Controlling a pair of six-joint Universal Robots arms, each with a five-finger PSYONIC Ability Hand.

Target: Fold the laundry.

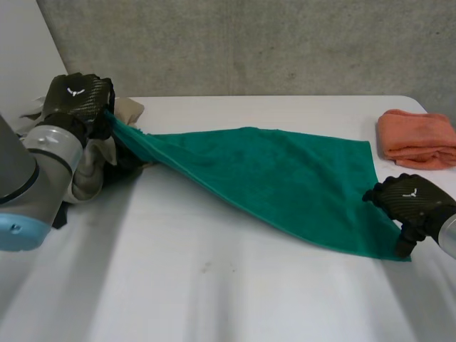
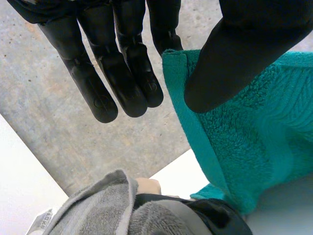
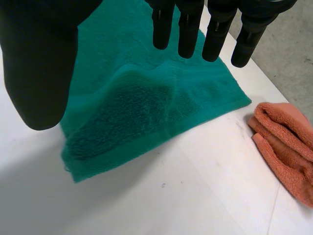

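A green towel point(image 1: 271, 178) stretches across the white table point(image 1: 214, 285), raised at its far left corner and lying flat on the right. My left hand point(image 1: 75, 96) holds that raised corner up, above the table's left end. In the left wrist view the towel's point(image 2: 254, 147) hemmed edge is pinched between the thumb and the straight fingers point(image 2: 122, 63). My right hand point(image 1: 410, 203) hovers by the towel's near right corner. There its fingers point(image 3: 188, 29) are straight and spread from the thumb, above the towel point(image 3: 146, 112), which lies loose and rumpled on the table.
A folded orange towel point(image 1: 417, 137) lies at the far right of the table, close beside my right hand point(image 3: 286, 147). A heap of grey and beige laundry point(image 1: 92, 167) sits under my left hand point(image 2: 107, 210). A concrete floor shows beyond the table.
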